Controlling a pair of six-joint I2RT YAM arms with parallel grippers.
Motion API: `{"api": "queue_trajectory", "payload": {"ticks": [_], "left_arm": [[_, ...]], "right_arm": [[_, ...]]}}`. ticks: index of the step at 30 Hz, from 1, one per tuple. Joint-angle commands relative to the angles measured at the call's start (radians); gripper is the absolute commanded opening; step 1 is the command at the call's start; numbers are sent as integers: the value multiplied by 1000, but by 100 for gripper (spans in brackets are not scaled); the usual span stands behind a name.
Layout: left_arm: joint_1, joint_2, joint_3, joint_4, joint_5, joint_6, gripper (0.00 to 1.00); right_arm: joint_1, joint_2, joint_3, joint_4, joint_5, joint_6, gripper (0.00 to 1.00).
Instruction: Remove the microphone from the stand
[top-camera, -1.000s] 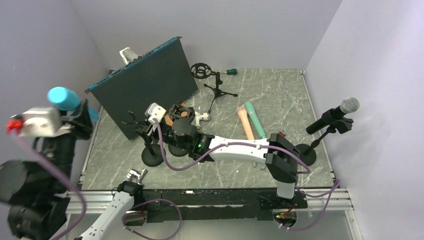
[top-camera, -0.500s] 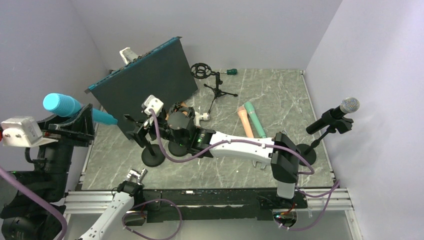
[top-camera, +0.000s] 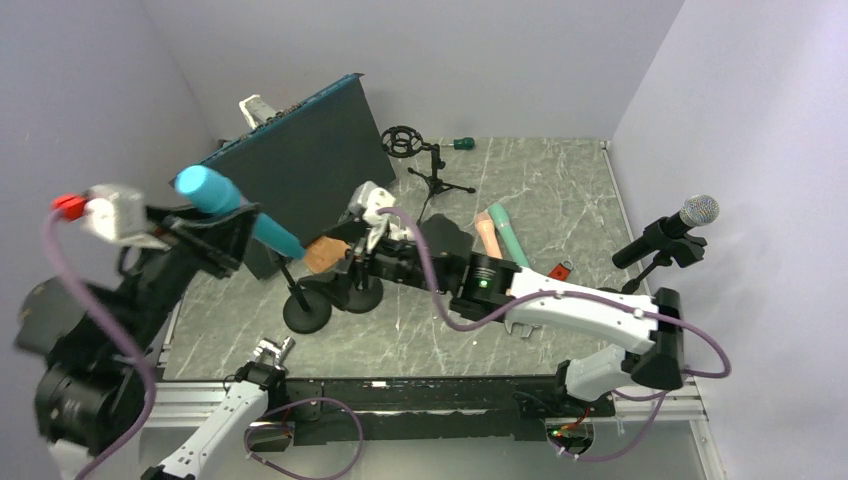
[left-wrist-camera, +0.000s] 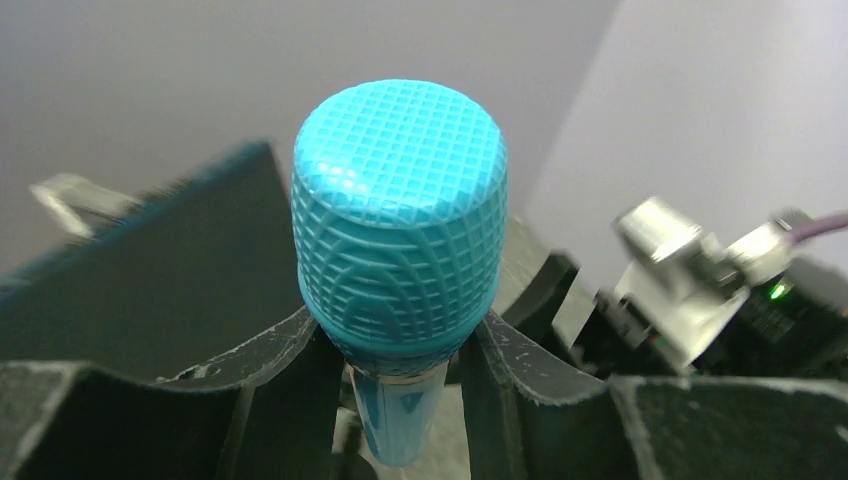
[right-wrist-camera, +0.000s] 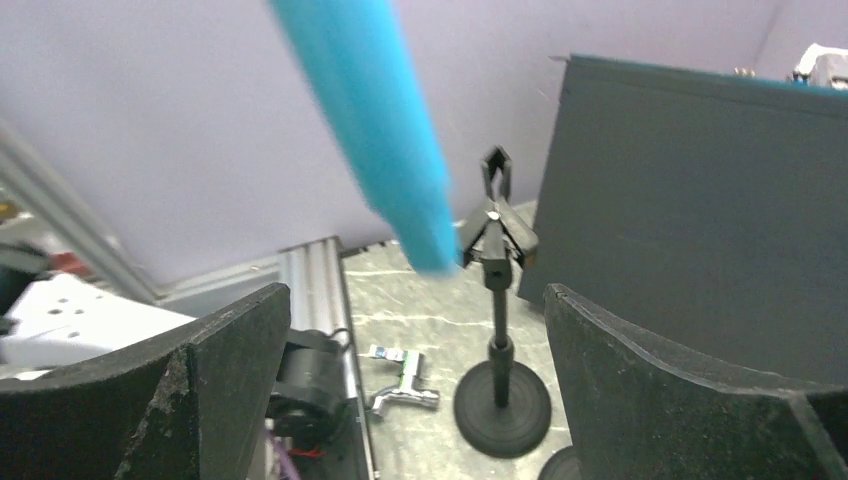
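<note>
The microphone (left-wrist-camera: 400, 220) is bright blue, with a round bumpy head and a smooth handle. It is up in the air, tilted, off the stand (right-wrist-camera: 497, 345). The stand is thin and black, upright on a round foot. Its clip (right-wrist-camera: 495, 225) is empty.

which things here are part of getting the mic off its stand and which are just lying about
Job: blue microphone held in the left gripper; stand with the empty clip; open right gripper facing it.
Lying about: peach microphone and green microphone on the table; silver-headed microphone at far right; dark panel; shock mount tripod.
</note>
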Motion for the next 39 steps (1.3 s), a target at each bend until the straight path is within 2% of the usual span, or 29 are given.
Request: {"api": "queue_trajectory", "payload": {"ticks": [1,9,16,21,24,30,32,33,34,35,36,37,39], "left_arm": [[-2,67,-120,79,300,-140,0],[-2,45,-367,314,532,-360,0],[-2,0,-481,431,549,-452,0],[-2,-11,-510,452,557,-471,0],[-2,-11,-519,451,559,-473,0],[-2,4,-546,482,606,-486,0],[-2,13,-542,485,634,-478,0],[-2,19,-537,479,642,-472,0],[-2,24,-532,468,644,-466,4],[-2,28,-525,449,639,-457,16],[-2,29,-517,422,623,-446,32],[-2,30,-507,393,603,-432,48],[-2,31,-475,319,567,-384,92]], "right_arm": [[-15,-109,-53,5,-122,72,96],[-17,-160,-145,66,-81,93,79],[-17,-152,-182,24,69,137,78],[-17,-163,-190,4,226,208,76],[-17,-155,-178,6,234,239,65],[-17,-126,-169,71,154,264,56],[-17,-128,-180,91,152,265,47],[-17,-132,-188,101,156,265,37],[-17,-140,-199,110,162,264,25],[-17,-148,-209,119,173,263,10],[-17,-159,-221,128,191,263,0],[-17,-171,-236,134,215,266,0],[-23,-191,-251,120,261,271,0]]}}
